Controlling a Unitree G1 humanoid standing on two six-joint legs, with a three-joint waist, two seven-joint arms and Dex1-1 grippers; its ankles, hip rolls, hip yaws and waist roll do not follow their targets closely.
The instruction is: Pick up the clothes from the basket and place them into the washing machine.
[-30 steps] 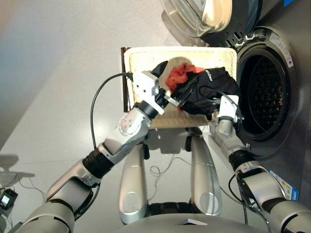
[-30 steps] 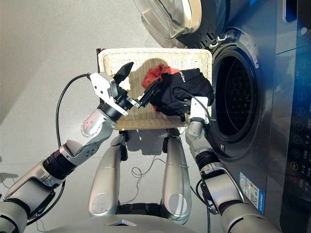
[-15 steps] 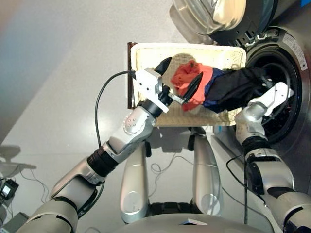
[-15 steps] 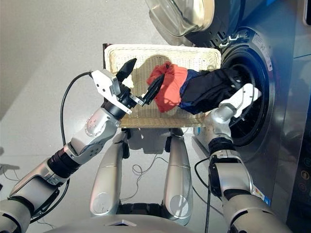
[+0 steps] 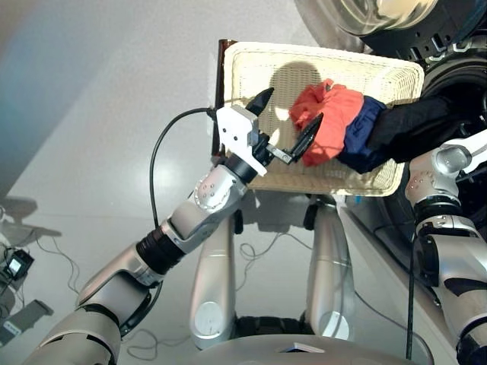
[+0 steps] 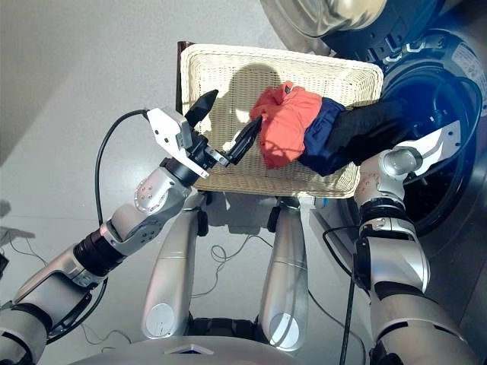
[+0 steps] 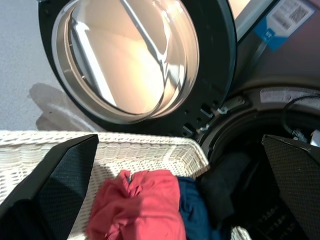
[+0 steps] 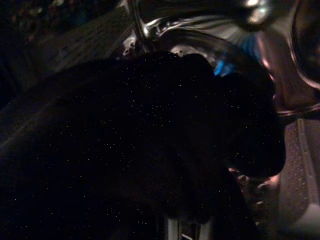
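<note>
The cream wicker basket (image 6: 228, 68) sits on the floor right in front of the washing machine (image 6: 449, 152), whose round glass door (image 7: 127, 55) is swung open above it. The clothes are strung out in a line from basket to porthole: the orange-red garment (image 6: 285, 125) is bunched up inside the basket, the navy blue one (image 6: 323, 141) lies next to it in the basket, and the black garment (image 6: 377, 125) stretches on into the drum opening. The right arm reaches into that opening; the right gripper itself is out of sight in the head views, and the right wrist view is just black cloth (image 8: 125, 145) filling the frame, so can't tell what its fingers are doing. The left gripper (image 6: 226, 124) hovers over the basket's left half, fingers spread wide and holding nothing, one fingertip (image 6: 249, 137) right beside the orange-red garment.
</note>
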